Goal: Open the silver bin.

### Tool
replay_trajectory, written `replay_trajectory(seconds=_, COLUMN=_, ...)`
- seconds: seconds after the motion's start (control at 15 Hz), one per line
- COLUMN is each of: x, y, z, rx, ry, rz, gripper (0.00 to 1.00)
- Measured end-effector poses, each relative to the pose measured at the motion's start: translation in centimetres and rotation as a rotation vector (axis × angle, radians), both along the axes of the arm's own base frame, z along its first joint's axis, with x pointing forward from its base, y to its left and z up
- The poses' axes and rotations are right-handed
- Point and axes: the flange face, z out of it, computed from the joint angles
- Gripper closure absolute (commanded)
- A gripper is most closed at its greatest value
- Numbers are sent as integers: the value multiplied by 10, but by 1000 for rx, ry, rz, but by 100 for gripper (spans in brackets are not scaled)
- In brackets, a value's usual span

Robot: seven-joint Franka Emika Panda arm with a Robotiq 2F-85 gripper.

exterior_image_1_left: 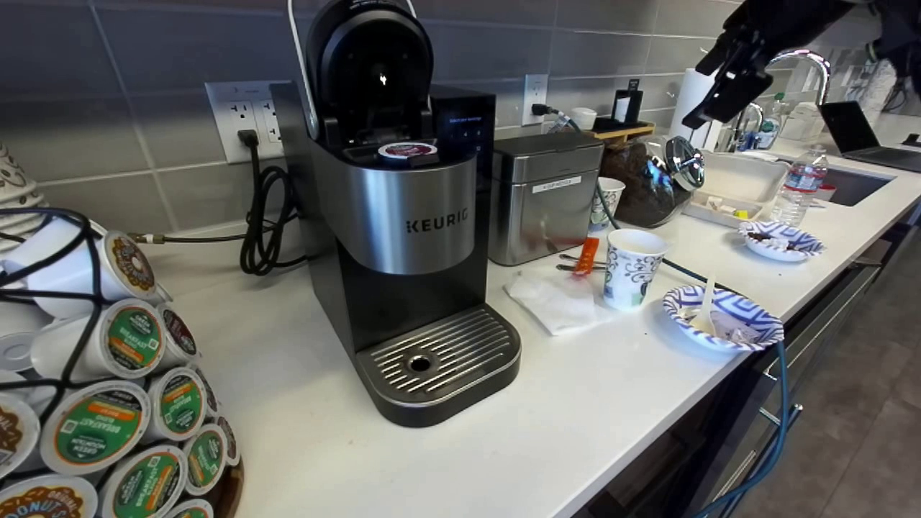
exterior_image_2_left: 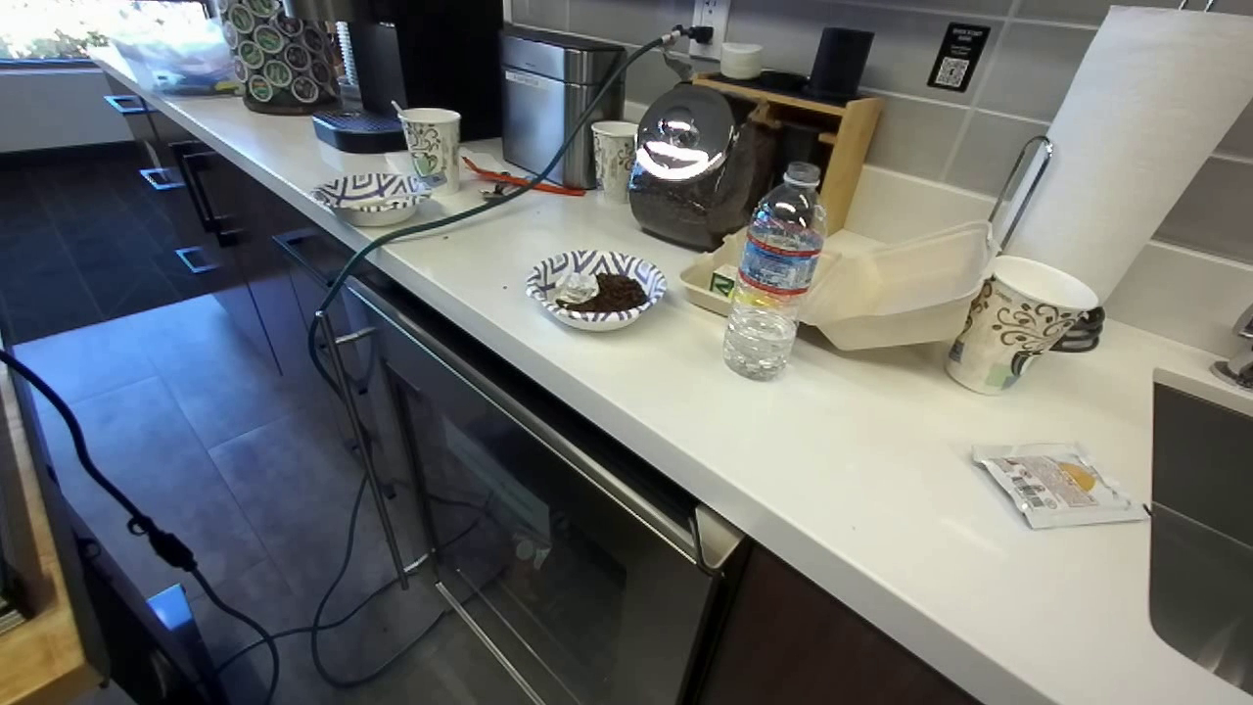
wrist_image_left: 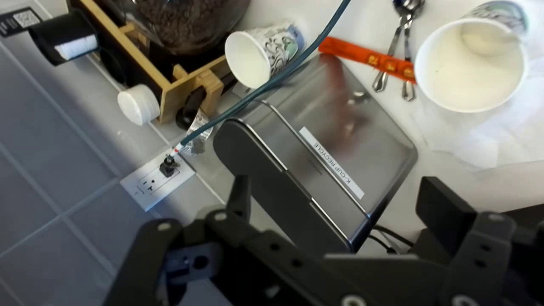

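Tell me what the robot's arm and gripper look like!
The black, hard-looking, jointed gripper has two chunky black fingers with block-shaped tips. Round, greyish bolt heads dot it. In an exterior view, only a dark, shadowy piece of the arm seems to show, cut off by the picture's edge. I can't make out any markings.

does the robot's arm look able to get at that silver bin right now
Probably yes: in the wrist view the open gripper faces the silver bin and the way looks free, except that a teal cable runs past one edge and might snag.
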Motion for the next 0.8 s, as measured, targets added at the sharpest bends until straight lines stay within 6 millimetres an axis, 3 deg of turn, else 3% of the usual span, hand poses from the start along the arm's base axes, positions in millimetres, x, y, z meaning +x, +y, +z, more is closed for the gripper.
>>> replay_trajectory(seconds=0.27, x=28, y=-23, z=-36, rx=-15, ry=-107, rz=100, gripper=0)
replay_trajectory(seconds=0.4, x=45, y=-34, z=-36, rx=-41, ry=-163, rz=111, gripper=0)
replay_trajectory(seconds=0.6, x=66, y=-24, z=-24, rx=-128, ry=-255, rz=172, gripper=0)
replay_trajectory(seconds=0.8, x=74, y=-7, z=-57, rx=-177, ry=-249, rz=194, gripper=0)
